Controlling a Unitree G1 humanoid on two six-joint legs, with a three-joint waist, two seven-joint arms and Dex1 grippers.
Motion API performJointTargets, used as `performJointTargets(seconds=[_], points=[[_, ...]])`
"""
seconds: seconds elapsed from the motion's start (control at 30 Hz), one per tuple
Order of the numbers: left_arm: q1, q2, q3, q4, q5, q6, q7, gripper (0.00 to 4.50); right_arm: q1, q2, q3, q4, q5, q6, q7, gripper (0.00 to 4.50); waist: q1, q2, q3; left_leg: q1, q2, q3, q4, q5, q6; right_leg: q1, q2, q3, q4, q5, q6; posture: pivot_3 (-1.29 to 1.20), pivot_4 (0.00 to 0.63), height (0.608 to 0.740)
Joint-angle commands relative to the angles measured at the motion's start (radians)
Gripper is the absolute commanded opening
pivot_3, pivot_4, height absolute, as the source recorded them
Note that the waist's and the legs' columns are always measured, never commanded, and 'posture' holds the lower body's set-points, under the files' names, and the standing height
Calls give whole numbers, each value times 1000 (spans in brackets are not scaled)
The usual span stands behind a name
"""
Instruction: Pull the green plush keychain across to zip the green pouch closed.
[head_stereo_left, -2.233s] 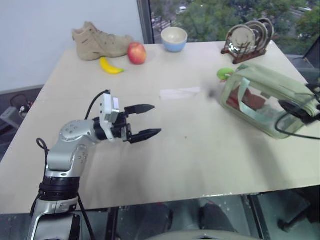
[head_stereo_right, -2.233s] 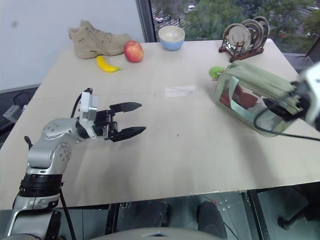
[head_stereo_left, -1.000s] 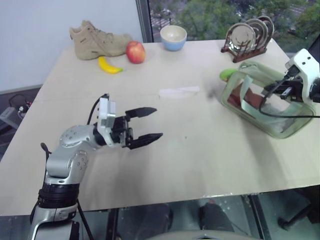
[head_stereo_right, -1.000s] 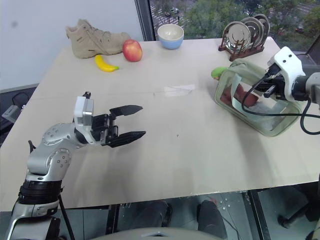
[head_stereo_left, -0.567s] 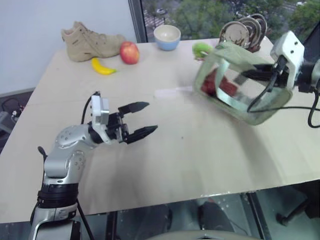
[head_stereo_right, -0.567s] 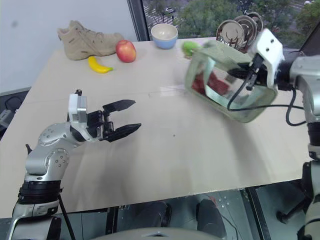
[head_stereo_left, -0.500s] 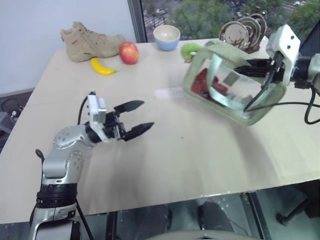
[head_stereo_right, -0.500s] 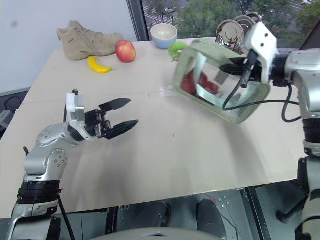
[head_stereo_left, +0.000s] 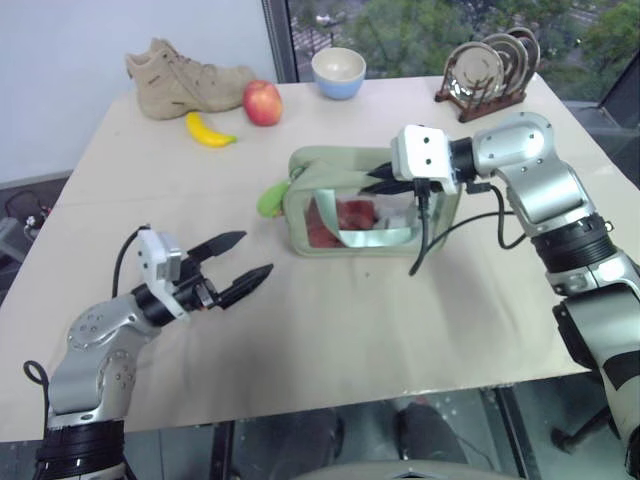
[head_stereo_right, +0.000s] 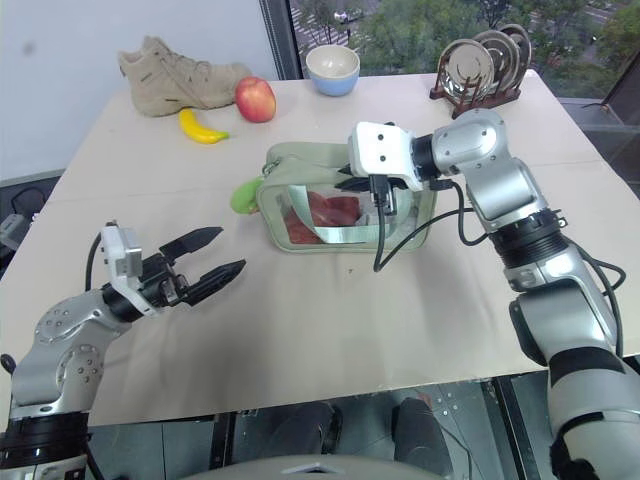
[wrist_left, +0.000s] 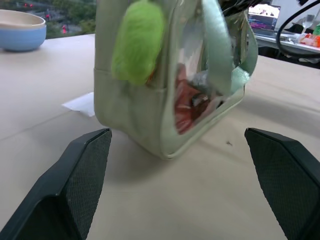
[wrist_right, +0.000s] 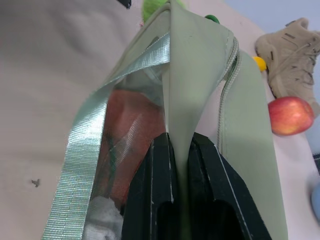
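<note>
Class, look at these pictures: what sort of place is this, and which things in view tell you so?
Probably an upper-floor lab or test room. A plain table stands by a window looking onto treetops, and unrelated props sit on it: a boot, an apple, a plate rack and a pouch.

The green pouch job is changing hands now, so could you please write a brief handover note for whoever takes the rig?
Right gripper: shut on the green pouch, pinching its top fabric.
Left gripper: open, holding nothing, hovering over the table on the robot's left of the pouch.
The pouch sits mid-table; the green plush keychain hangs at the end facing the left gripper.
Done: pouch gripped by the right gripper.
Left: grasp the keychain with the left gripper and pull it across to zip the pouch closed.
</note>
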Motion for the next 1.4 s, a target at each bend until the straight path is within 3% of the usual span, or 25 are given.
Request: performJointTargets(seconds=[0.03, 0.27, 0.8, 0.93, 1.13, 1.4], points=[[31, 11, 41, -75, -24, 3, 22, 4500, -40, 18, -12, 63, -70, -48, -79, 42, 0, 0, 0, 0, 0, 0, 0, 0, 0, 0, 0, 0, 0, 0, 0, 0, 150, 740], [21, -10, 19, -93, -36, 21, 71, 4500, -82, 41, -16, 145, -110, -94, -79, 42, 3, 0, 0, 0, 0, 0, 1, 0, -1, 0, 0, 0, 1, 0, 0, 0, 150, 740], [-140, -90, -132, 27, 109, 5, 216, 4500, -1, 58, -23, -39, -85, 57, -38, 42, -10, 0, 0, 0, 0, 0, 1, 0, -1, 0, 0, 0, 2, 0, 0, 0, 150, 740], [-164, -120, -122, 44, 66, 13, 192, 4500, -3, 57, -23, -51, -88, 73, -44, 42, -16, 0, 0, 0, 0, 0, 2, 0, -1, 0, 0, 0, 2, 0, 0, 0, 150, 740], [-138, -59, -21, 49, -71, 117, 119, 4500, -11, 59, -22, -40, -99, 80, -59, 42, -23, 0, 0, 0, 0, 0, 1, 0, -1, 0, 0, 0, 2, 0, 0, 0, 150, 740], [-233, -6, -13, 114, 20, 34, 122, 4500, -15, 71, -19, -23, -101, 76, -66, 42, -19, 0, -1, -1, -1, -2, 3, 0, -1, 0, 0, -1, 2, 0, 0, 0, 150, 740]])
